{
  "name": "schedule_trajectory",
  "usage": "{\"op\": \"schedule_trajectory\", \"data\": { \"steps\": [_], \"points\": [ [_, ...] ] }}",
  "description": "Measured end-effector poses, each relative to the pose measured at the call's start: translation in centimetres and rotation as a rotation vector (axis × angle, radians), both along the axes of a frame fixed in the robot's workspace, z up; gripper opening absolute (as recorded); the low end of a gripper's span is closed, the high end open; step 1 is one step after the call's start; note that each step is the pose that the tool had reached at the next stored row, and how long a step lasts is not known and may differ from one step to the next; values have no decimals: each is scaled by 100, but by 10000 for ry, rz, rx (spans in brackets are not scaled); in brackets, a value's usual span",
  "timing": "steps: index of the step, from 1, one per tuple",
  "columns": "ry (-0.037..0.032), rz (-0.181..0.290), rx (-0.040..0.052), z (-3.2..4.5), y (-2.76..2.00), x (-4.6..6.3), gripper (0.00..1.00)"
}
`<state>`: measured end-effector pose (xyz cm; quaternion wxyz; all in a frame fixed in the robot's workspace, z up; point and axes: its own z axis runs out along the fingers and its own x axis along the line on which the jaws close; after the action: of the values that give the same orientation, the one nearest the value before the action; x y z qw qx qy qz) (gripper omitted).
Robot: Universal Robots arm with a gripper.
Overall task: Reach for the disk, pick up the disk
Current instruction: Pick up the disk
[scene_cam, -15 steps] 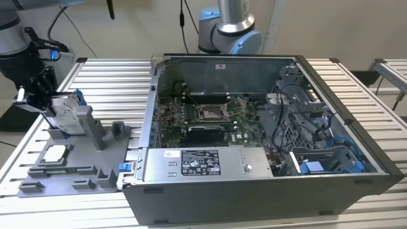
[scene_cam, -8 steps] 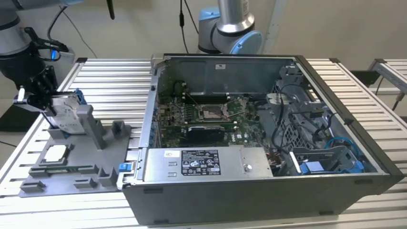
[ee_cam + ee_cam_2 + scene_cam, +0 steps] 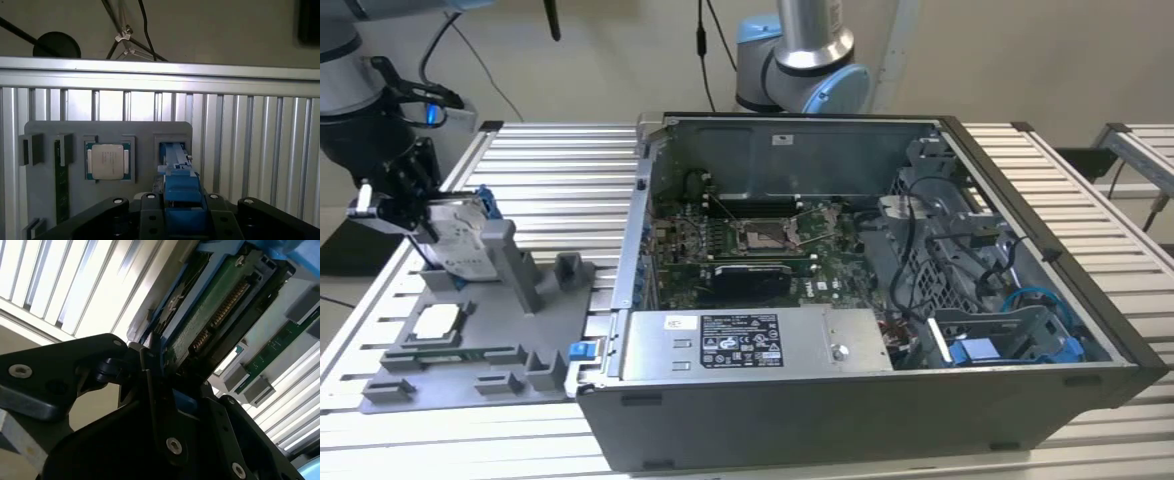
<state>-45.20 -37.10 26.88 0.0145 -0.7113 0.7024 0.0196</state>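
The disk (image 3: 458, 240), a silver-grey drive in a bright blue frame, stands on edge over the grey fixture plate (image 3: 494, 350) at the exterior view's left. My gripper (image 3: 424, 215) is at its upper end, with black fingers on both sides of it. In the first wrist view the blue frame of the disk (image 3: 182, 192) sits clamped in my gripper (image 3: 182, 207), and its far end reaches the fixture's slot (image 3: 172, 150). The second wrist view shows the disk's green circuit-board side (image 3: 215, 315) with a finger (image 3: 150, 370) pressed against its edge.
A small square silver chip (image 3: 436, 322) lies in a pocket of the fixture plate, and a memory stick (image 3: 61, 185) lies beside it. An open computer case (image 3: 854, 280) with a grey power-supply box (image 3: 747, 340) stands to the exterior view's right. A second robot arm's base (image 3: 801, 60) stands behind it.
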Motion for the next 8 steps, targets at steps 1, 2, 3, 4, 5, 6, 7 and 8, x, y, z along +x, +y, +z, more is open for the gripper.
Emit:
{"op": "schedule_trajectory", "data": {
  "steps": [1,2,3,4,5,6,7,8],
  "points": [
    [1,0,-1,7,0,0,0],
    [-1,0,0,12,0,0,0],
    [0,0,0,18,0,0,0],
    [0,0,0,25,0,1,0],
    [1,0,0,34,0,0,0],
    [1,0,0,43,0,0,0],
    [0,0,0,52,0,0,0],
    [0,0,0,62,0,1,0]
  ]
}}
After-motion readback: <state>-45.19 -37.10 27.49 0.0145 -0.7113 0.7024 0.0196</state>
